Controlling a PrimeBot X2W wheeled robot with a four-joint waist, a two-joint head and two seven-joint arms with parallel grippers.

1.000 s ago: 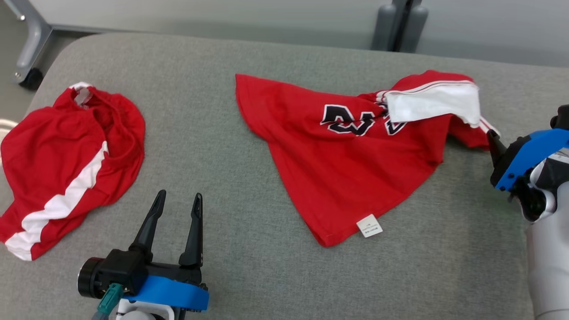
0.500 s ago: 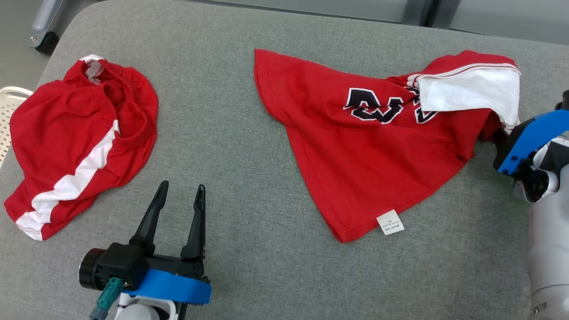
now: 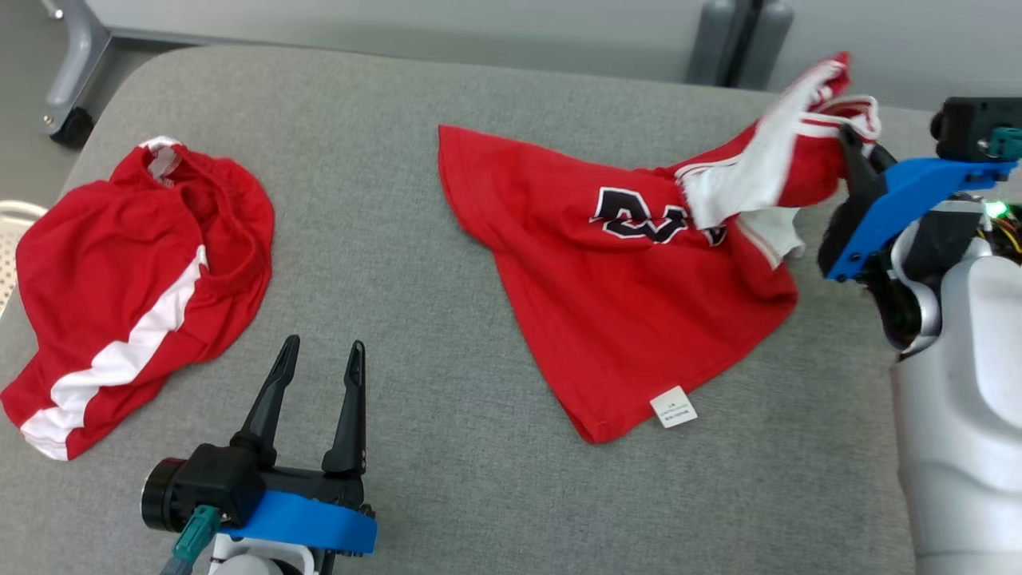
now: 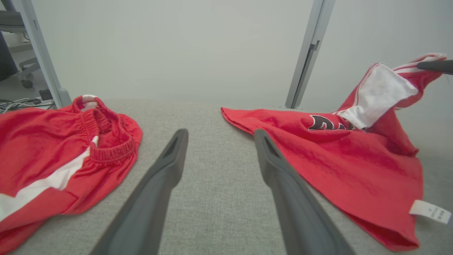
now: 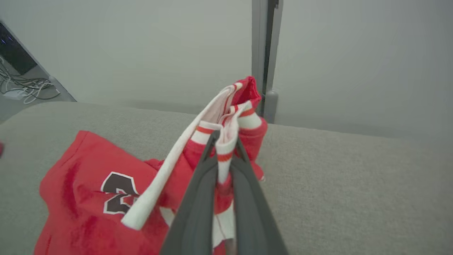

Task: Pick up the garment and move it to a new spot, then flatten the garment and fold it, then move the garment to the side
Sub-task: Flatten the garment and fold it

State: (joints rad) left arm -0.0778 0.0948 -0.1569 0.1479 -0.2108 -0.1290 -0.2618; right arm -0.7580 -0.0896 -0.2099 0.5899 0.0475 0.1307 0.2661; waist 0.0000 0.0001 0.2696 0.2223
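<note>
The garment (image 3: pixel 623 303) is a red jersey with dark numerals, a white panel and a white tag, lying right of centre on the grey padded surface (image 3: pixel 447 319). Its striped red-and-white edge (image 5: pixel 226 141) is raised off the surface, pinched in my right gripper (image 3: pixel 848 142), which is shut on it. The right wrist view has that gripper (image 5: pixel 224 143) with fabric between the two fingers. My left gripper (image 3: pixel 323 351) hovers open and holds nothing near the front edge, left of the garment (image 4: pixel 354 163). Its fingers (image 4: pixel 170 166) point at bare surface.
A second red garment with a white stripe, red shorts (image 3: pixel 120 271), lies crumpled at the left. A white basket edge (image 3: pixel 8 239) shows at the far left. A grey post (image 3: pixel 738 40) and a wheeled frame leg (image 3: pixel 68 120) stand behind the surface.
My right gripper has shut on the garment's striped right edge and lifted it up and back. The left gripper has stayed still. The camera has shifted slightly.
</note>
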